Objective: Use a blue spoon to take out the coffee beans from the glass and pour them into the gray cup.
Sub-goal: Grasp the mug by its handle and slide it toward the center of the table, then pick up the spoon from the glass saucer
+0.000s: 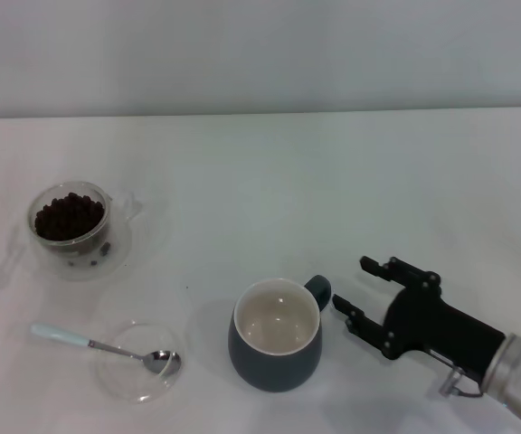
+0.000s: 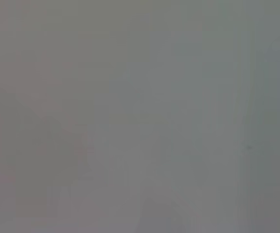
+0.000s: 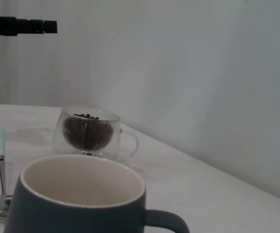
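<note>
The right claw [image 1: 355, 287] hangs wide open just beside the cup's [image 1: 275, 348] handle. The spoon [image 1: 107, 347] rests on a dish [image 1: 120, 380]; beans [image 1: 68, 215] fill the glass [image 1: 72, 231].

Soft even light — faint shadows; left wrist view blank grey.

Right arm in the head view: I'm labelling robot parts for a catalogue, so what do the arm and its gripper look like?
The right gripper is matte black and boxy, with two blocky, stepped black jaws. Behind it a black wrist section joins a silver-grey metal cylinder with a perforated end and a small looped wire underneath. The left arm is not in view.
</note>
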`<state>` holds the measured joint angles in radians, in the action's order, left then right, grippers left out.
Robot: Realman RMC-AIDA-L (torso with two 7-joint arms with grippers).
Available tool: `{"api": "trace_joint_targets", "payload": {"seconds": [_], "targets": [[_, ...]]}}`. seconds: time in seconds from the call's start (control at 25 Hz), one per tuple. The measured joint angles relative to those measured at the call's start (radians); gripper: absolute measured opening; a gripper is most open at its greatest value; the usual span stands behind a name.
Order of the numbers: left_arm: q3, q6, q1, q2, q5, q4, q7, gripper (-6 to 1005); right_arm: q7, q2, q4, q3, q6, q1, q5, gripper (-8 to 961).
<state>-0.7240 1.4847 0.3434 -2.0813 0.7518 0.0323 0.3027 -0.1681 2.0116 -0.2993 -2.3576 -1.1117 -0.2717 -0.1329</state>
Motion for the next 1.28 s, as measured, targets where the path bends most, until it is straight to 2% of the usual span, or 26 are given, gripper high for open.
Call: {"api": "trace_joint_targets", "payload": {"seconds": [0.36,0.64,0.88,1.04,1.16,1.28], "targets": [[0.0,-0.004,0.0,0.0,0.0,-0.001,-0.001,834,-0.003,-0.002,0.129,0.017,-0.177,0.062,-0.006,637],[-0.007,0.004,-0.001,-0.002,0.005,-0.021,0.062,834,-0.001,-0.007,0.251,0.156,-0.384,0.086,-0.007,636],[-0.004,0.08,-0.021,-0.006,0.003,-0.08,0.186,834,0.002,-0.02,0.273,0.294,-0.5,0.065,-0.007,636],[-0.006,0.169,-0.029,-0.008,0.01,-0.179,0.237,832,0.002,-0.024,0.262,0.416,-0.55,0.032,-0.006,636],[-0.009,0.191,-0.033,-0.008,0.034,-0.226,0.355,831,0.004,-0.031,0.261,0.475,-0.569,-0.007,-0.005,637],[-0.011,0.192,-0.05,-0.008,0.095,-0.238,0.485,831,0.004,-0.047,0.259,0.504,-0.575,-0.048,-0.005,637]]}}
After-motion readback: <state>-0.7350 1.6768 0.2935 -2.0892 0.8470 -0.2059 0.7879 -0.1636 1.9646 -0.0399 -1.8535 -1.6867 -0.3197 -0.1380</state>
